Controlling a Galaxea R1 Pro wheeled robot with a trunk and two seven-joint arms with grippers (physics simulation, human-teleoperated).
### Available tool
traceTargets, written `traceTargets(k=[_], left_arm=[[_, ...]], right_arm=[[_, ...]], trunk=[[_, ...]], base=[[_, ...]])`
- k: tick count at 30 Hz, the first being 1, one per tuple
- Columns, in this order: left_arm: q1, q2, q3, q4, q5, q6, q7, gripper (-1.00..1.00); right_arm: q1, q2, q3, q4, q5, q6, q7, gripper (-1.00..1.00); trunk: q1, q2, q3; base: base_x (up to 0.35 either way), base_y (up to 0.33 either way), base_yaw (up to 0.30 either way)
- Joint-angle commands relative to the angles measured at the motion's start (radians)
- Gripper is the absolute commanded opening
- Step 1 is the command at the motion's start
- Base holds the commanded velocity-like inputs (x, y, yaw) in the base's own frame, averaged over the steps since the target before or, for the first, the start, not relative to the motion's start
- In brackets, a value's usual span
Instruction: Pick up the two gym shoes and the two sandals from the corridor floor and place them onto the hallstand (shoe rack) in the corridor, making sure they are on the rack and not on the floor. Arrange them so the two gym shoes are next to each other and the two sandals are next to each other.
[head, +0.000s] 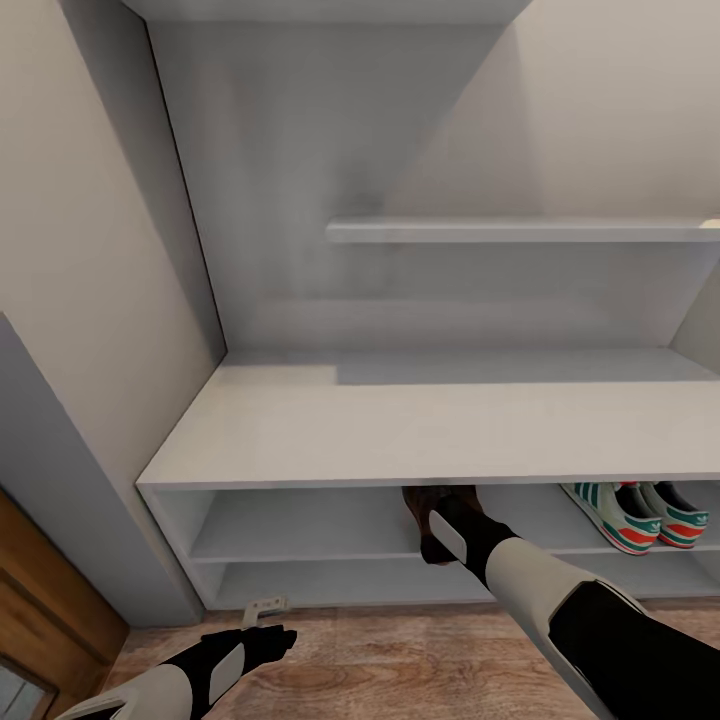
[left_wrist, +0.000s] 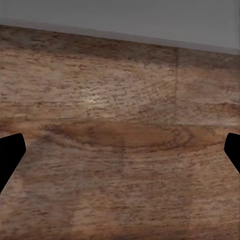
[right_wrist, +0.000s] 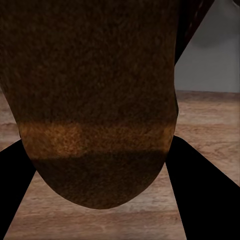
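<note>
R tool (right_wrist: 100, 200) clamped on brown sandal (right_wrist: 95, 100) at hallstand (head: 400, 440) upper shelf; L tool (left_wrist: 120, 155) wide open, empty, over floor (left_wrist: 120, 100).

The right arm is reaching forward and down — its gripper (right_wrist: 100, 165) is clamping a sandal (right_wrist: 95, 100). The left gripper (head: 262, 640) is hanging low, fingers (left_wrist: 10, 152) spread wide — holding nothing.

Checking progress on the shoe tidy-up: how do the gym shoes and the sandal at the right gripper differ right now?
The gym shoes are white with teal stripes and red-orange accents; the sandal is plain brown. The gym shoes sit free, side by side, at the right of the hallstand's upper compartment; the sandal is nearer its middle, held between the fingers of the right gripper. Both are at that same compartment, off the floor.
</note>
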Motion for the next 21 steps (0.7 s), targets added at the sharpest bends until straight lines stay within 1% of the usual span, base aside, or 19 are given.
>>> traceTargets(k=[1, 21], left_arm=[[0.0, 0.0, 0.008, -0.003, -0.009, 0.007, -0.003, 1.0], [0.0, 0.0, 0.008, -0.003, -0.009, 0.007, -0.003, 1.0]], right_arm=[[0.0, 0.0, 0.007, -0.001, -0.006, 0.003, -0.005, -1.0], [0.0, 0.0, 0.007, 0.001, -0.006, 0.003, -0.005, -1.0]], trunk=[[0.0, 0.0, -0.001], [0.0, 0.0, -0.001]], base=[[0.0, 0.0, 0.0], [0.0, 0.0, 0.0]])
